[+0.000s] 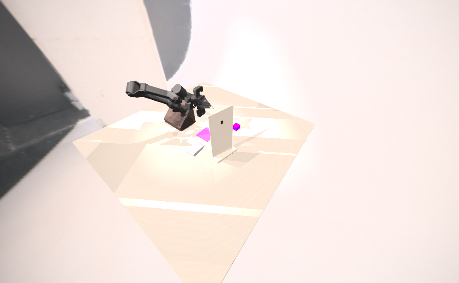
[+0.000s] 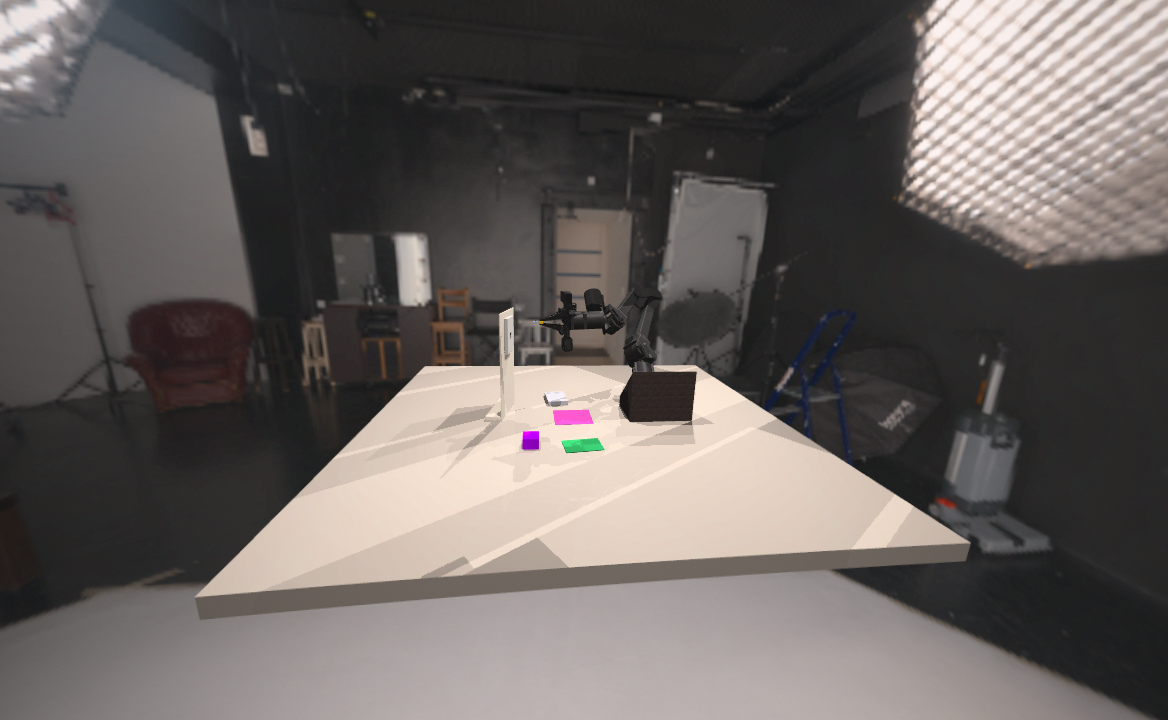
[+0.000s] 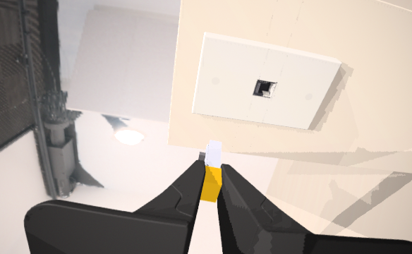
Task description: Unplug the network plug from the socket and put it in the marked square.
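Note:
My gripper (image 3: 211,170) (image 1: 208,105) (image 2: 546,319) is shut on the network plug (image 3: 213,152), a small yellow body with a white front end that sticks out past the fingertips. The plug is out of the socket and held in the air, some way back from the upright white panel (image 3: 227,77) (image 1: 222,138) (image 2: 506,358). The socket (image 3: 264,88) (image 1: 221,122) is a dark, empty square hole in the panel. A magenta square (image 1: 204,134) (image 2: 572,416) and a green square (image 2: 582,445) are marked flat on the table below the arm.
A small purple block (image 1: 236,126) (image 2: 530,438) lies beside the panel. A flat white piece (image 1: 194,149) (image 2: 556,396) lies near the magenta square. The arm stands on a dark brown base block (image 1: 180,119) (image 2: 658,395).

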You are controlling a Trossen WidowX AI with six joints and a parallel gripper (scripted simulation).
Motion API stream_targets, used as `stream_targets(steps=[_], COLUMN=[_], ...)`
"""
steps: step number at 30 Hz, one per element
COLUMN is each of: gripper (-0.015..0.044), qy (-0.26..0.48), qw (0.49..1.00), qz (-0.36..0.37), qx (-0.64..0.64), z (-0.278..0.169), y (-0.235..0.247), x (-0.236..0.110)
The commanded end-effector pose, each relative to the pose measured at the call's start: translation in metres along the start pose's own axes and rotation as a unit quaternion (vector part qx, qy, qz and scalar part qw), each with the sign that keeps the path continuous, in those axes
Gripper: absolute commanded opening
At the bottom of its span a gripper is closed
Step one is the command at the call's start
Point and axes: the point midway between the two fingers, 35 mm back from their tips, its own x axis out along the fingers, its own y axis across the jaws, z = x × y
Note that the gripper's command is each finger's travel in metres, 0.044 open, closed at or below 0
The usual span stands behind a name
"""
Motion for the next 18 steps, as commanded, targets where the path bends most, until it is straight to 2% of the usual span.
stream_targets(steps=[1, 9, 18], gripper=[0.0000, 0.0000, 0.0000], qy=[0.012, 0.024, 0.006], qw=[0.998, 0.981, 0.944], qz=[-0.058, -0.191, -0.328], qx=[0.014, 0.037, 0.040], z=[-0.012, -0.036, -0.049], y=[-0.025, -0.086, -0.149], x=[0.000, -0.009, -0.037])
